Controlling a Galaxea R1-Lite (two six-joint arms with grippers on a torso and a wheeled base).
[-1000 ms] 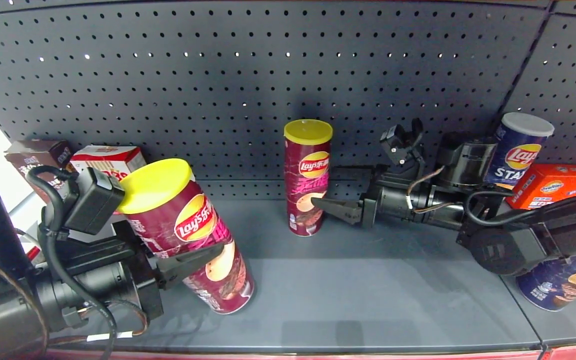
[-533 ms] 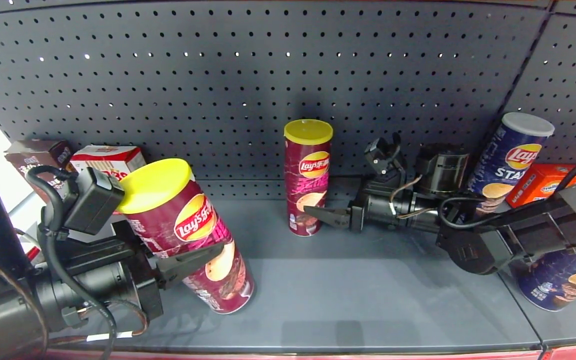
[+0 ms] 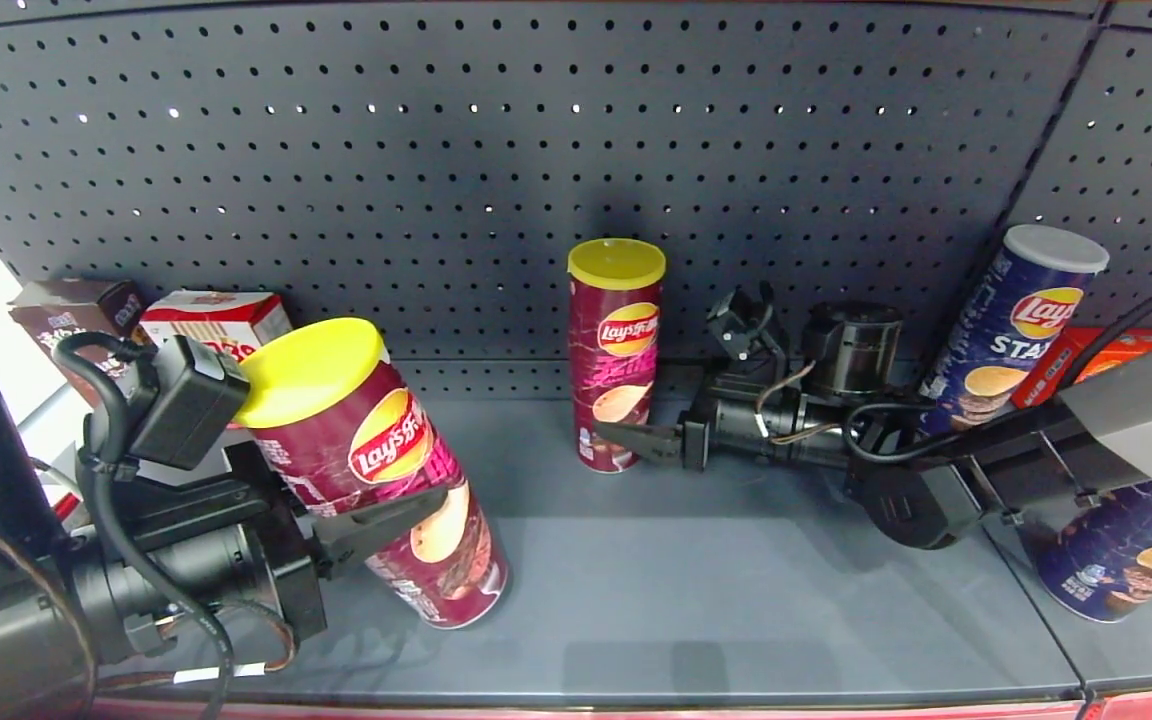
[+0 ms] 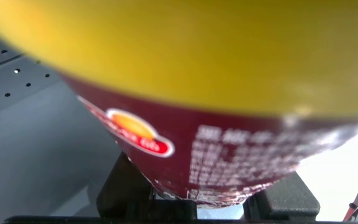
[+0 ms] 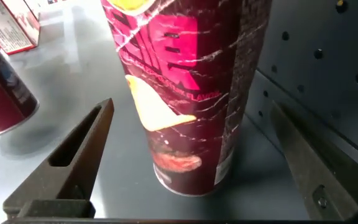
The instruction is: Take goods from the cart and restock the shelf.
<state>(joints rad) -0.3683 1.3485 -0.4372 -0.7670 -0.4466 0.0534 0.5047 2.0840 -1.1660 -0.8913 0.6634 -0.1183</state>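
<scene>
Maroon chip can [image 3: 376, 470], tilted at lower left, is gripped by left hand [image 3: 406, 505] for shelving; second can [image 3: 616, 350], upright mid-frame on shelf [image 3: 716, 600], is straddled by spread right hand [image 5: 189, 112], not yet gripped.

A broad strip of the grey metal shelf floor [image 3: 656, 590] is lying open at the front, between the tilted maroon chip can with a yellow lid [image 3: 376, 470], which the left gripper [image 3: 381, 505] is clamping, and the black right arm [image 3: 896, 480]. The upright maroon yellow-lidded can [image 3: 616, 350] is standing just before the perforated grey back panel [image 3: 536, 150], and the right gripper [image 5: 191, 109] is straddling its base, one finger filling the gap behind. Blue chip cans [image 3: 1021, 320] are crowding the right end, and cardboard boxes [image 3: 216, 315] are blocking the left rear corner.
</scene>
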